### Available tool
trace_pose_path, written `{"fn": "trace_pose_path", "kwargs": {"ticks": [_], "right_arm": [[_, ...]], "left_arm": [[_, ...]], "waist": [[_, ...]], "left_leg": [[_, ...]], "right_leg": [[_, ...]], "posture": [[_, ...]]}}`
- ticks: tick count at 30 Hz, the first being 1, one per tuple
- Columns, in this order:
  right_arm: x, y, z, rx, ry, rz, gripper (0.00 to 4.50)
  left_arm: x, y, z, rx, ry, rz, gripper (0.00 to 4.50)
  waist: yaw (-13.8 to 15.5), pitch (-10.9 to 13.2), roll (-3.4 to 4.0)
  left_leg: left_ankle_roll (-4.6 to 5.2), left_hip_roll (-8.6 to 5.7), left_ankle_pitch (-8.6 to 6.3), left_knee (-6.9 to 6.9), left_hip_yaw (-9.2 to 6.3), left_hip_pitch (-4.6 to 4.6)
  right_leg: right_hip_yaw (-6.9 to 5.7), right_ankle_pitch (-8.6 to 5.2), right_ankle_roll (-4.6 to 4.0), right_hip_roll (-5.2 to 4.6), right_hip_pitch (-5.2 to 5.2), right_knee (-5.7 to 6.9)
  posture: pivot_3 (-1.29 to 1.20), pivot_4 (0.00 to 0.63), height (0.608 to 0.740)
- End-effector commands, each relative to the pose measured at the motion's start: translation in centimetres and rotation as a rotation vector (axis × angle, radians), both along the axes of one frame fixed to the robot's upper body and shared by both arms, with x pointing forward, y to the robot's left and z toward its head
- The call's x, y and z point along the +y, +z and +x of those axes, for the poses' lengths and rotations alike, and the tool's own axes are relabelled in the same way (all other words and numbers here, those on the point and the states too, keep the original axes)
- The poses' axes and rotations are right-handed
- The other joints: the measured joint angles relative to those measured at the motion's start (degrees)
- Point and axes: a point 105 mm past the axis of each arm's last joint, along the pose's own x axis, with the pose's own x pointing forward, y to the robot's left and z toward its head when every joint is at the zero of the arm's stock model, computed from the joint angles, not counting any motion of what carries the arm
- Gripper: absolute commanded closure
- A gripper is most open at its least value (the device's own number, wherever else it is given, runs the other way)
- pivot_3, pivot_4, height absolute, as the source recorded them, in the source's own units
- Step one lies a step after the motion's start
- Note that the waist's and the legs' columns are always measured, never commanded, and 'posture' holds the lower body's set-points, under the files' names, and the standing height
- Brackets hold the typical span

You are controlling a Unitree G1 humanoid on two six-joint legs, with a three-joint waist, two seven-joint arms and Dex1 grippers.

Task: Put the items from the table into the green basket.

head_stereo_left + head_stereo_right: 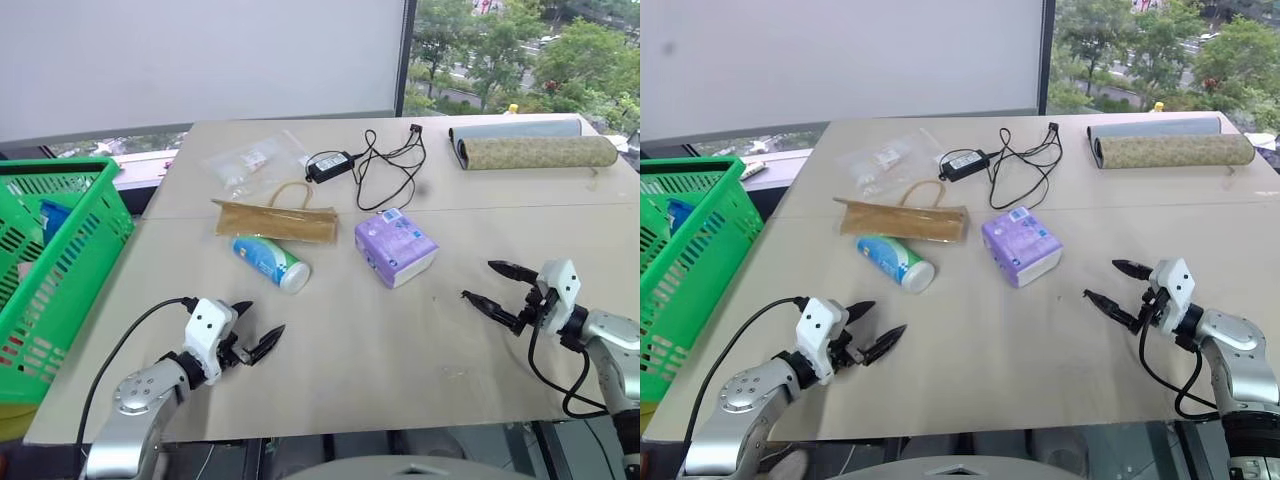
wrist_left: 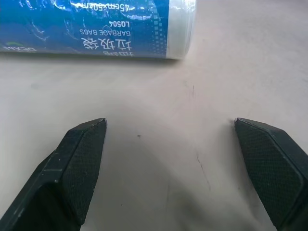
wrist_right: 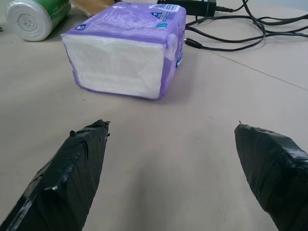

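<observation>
We look down over a wide beige counter (image 1: 400, 350) with a seam across it. At our far left stands the green basket (image 1: 60, 250), its lattice side facing the counter; something blue and something red lie in it, too hidden to name. Near the counter's middle lie the items: a white cylinder (image 1: 272, 263) with a blue-green label, on its side, and just to its right, apart from it, a purple tissue pack (image 1: 396, 247). Behind them rest a flat brown paper bag (image 1: 275, 220), a clear plastic bag (image 1: 250, 160), a black power adapter with its cable (image 1: 375, 165) and two rolled mats (image 1: 535, 145). Our left claw (image 1: 256, 333) hovers low over the counter, released and empty, pointing toward the cylinder, which lies near but not between its fingers. Our right claw (image 1: 495, 285) is likewise spread wide and empty, facing the tissue pack from the right. We judge the step in hand to be reaching for a first item. To do it well, our left claw should advance until the cylinder sits between both fingers, straddling its round body across the width, then close gently so it does not roll away.
</observation>
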Motion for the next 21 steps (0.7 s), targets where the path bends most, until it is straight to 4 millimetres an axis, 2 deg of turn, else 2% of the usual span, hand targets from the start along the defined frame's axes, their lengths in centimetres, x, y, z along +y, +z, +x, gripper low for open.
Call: {"fn": "trace_pose_path", "kwargs": {"ticks": [1, 7, 15, 17, 21], "right_arm": [[0.2, 1.2, 0.3, -0.040, 0.034, -0.003, 0.00], [0.8, 1.6, 1.1, -0.038, 0.071, -0.001, 0.00], [1.4, 1.9, 1.6, -0.035, 0.094, 0.006, 0.00], [2.6, 3.1, 2.5, -0.040, 0.093, 0.005, 0.00], [8.0, 7.7, 4.8, -0.129, 0.139, 0.003, 0.00]], "left_arm": [[-0.4, 1.0, -0.1, -0.037, -0.020, -0.010, 0.14], [0.1, 1.7, -0.5, -0.069, 0.019, -0.019, 0.14], [0.7, 2.7, -0.6, -0.113, 0.063, -0.025, 0.14], [1.5, 3.9, -0.4, -0.158, 0.116, -0.059, 0.14], [4.1, 6.9, -0.9, -0.258, 0.258, -0.181, 0.14]], "waist": [[-0.05, 0.00, 0.00], [0.00, 0.01, -0.02], [1.44, 0.01, -0.02], [1.39, 0.02, -0.02], [1.00, 0.04, -0.03]], "left_leg": [[0.00, 0.00, 0.00, 0.00, 0.00, 0.00], [0.00, 0.03, 0.00, 0.00, 0.03, 0.02], [0.00, 0.02, 0.00, -0.01, 0.01, 0.00], [0.00, 0.03, 0.00, -0.01, 0.01, 0.01], [0.00, 0.16, 0.00, 0.00, 0.10, 0.08]], "right_leg": [[0.00, 0.00, 0.00, 0.00, 0.00, 0.00], [0.04, 0.00, 0.00, 0.00, 0.00, 0.01], [0.02, 0.00, -0.01, 0.00, 0.00, 0.00], [0.02, 0.00, -0.01, -0.01, 0.00, 0.01], [0.07, 0.02, -0.03, -0.21, -0.04, 0.09]], "posture": [[-0.11, 0.064, 0.740], [-0.08, 0.066, 0.740], [-0.05, 0.064, 0.740], [-0.04, 0.063, 0.740], [-0.03, 0.056, 0.740]]}}
